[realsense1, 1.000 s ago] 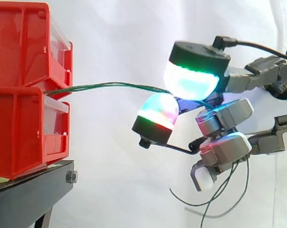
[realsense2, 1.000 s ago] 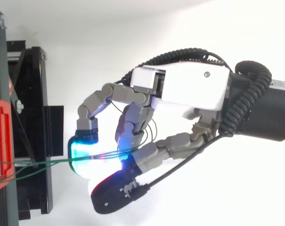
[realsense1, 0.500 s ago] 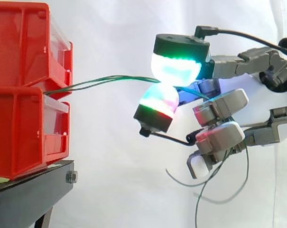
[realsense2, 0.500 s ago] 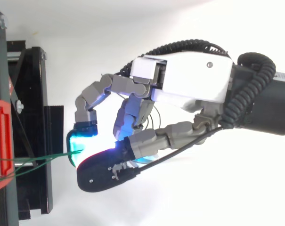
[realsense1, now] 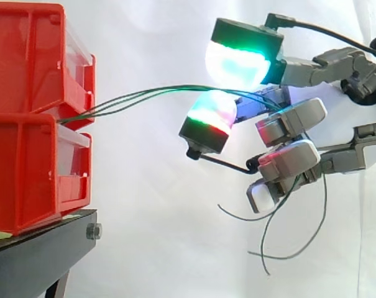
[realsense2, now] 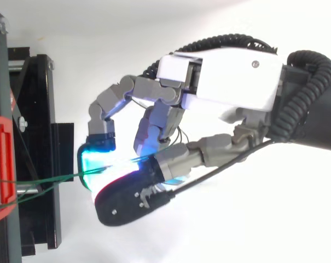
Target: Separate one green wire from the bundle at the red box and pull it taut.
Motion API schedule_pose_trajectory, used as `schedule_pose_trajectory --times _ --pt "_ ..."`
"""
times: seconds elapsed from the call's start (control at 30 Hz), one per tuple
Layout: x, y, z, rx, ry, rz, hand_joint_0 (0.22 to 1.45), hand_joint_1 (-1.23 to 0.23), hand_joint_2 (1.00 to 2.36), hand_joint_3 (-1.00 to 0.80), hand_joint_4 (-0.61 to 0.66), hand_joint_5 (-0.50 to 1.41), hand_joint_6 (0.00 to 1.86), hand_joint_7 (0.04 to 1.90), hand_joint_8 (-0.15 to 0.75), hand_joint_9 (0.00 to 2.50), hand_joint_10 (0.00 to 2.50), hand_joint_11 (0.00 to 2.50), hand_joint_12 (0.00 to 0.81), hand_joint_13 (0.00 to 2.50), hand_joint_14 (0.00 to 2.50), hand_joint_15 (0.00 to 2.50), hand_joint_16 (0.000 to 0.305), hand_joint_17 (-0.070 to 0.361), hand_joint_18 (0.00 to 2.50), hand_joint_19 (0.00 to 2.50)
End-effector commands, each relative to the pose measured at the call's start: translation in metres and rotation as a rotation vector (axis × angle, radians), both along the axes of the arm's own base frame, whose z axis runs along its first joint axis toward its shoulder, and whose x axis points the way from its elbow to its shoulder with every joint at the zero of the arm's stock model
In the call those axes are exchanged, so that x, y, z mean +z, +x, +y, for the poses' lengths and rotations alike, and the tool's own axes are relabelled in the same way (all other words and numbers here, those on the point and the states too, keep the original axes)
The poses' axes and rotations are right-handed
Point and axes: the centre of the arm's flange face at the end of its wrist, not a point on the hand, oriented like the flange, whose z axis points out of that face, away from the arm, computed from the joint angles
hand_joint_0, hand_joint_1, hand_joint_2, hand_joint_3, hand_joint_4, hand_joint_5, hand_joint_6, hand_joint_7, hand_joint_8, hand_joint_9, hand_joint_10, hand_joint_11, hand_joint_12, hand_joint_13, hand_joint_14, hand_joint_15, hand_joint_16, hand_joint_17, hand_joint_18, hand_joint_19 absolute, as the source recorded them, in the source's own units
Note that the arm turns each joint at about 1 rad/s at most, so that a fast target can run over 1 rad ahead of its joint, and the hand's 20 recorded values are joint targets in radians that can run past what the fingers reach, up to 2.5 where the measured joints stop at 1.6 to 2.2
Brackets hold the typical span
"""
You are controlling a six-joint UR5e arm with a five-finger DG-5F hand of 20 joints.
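The hand (realsense2: 220, 82) is closed around the green wires (realsense1: 175, 89), which pass between two glowing pads (realsense1: 237, 62), and their loose ends hang toward 6 o'clock. From the pads the wires slope down toward 9 o'clock into the gap between two stacked red bins (realsense1: 26, 174) on a black stand (realsense1: 38, 257).

Hand (realsense2: 225, 76) enters from right, fingers curled. Green wires (realsense2: 50, 180) run from red box (realsense2: 1, 164) at left edge, across black stand (realsense2: 42, 109), in between cyan-glowing fingertip (realsense2: 91, 164) and thumb.
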Motion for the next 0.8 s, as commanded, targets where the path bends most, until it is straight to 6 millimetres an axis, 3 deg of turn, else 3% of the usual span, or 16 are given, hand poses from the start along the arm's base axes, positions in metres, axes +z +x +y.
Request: schedule_pose_trajectory --times 0.0,0.07,0.13,0.33,0.43,0.57,0.77 --pt "0.0064 0.0009 -0.003 0.0 -0.008 -0.008 0.53 -0.52 1.0 -0.5 0.11 -0.15 0.92 0.96 0.271 1.46 0.16 1.68 0.34 1.32 0.03 1.14 0.056 0.126 0.76 0.72" --pt "0.0132 -0.0013 -0.0037 -0.001 -0.022 -0.008 0.58 -0.44 1.0 -0.47 0.1 -0.15 0.92 0.99 0.262 1.46 0.12 1.72 0.326 1.32 0.03 1.15 0.054 0.122 0.75 0.73" --pt "0.0131 -0.0025 -0.0039 0.0 -0.034 -0.001 0.6 -0.47 1.01 -0.37 0.1 -0.15 0.92 0.99 0.262 1.46 0.1 1.73 0.323 1.32 0.03 1.16 0.054 0.122 0.75 0.73" --pt "0.0129 -0.0029 -0.0051 -0.001 -0.039 0.003 0.6 -0.67 1.02 -0.19 0.1 -0.16 0.92 1.0 0.247 1.42 0.09 1.73 0.318 1.3 0.03 1.15 0.055 0.123 0.75 0.73" --pt "0.0129 -0.0028 -0.004 0.001 -0.039 0.003 0.61 -0.68 1.02 -0.21 0.11 -0.16 0.92 0.99 0.251 1.42 0.09 1.72 0.317 1.3 0.03 1.15 0.055 0.123 0.74 0.73" --pt "0.0129 -0.0028 -0.004 0.001 -0.041 0.004 0.57 -0.63 1.0 -0.49 0.11 -0.16 0.92 0.95 0.25 1.43 0.12 1.68 0.322 1.31 0.03 1.15 0.055 0.123 0.75 0.72" --pt "0.0118 -0.0026 -0.0041 0.001 -0.053 0.007 0.52 -0.58 1.0 -0.5 0.12 -0.15 0.92 0.93 0.275 1.45 0.18 1.64 0.343 1.34 0.02 1.14 0.057 0.129 0.79 0.71"
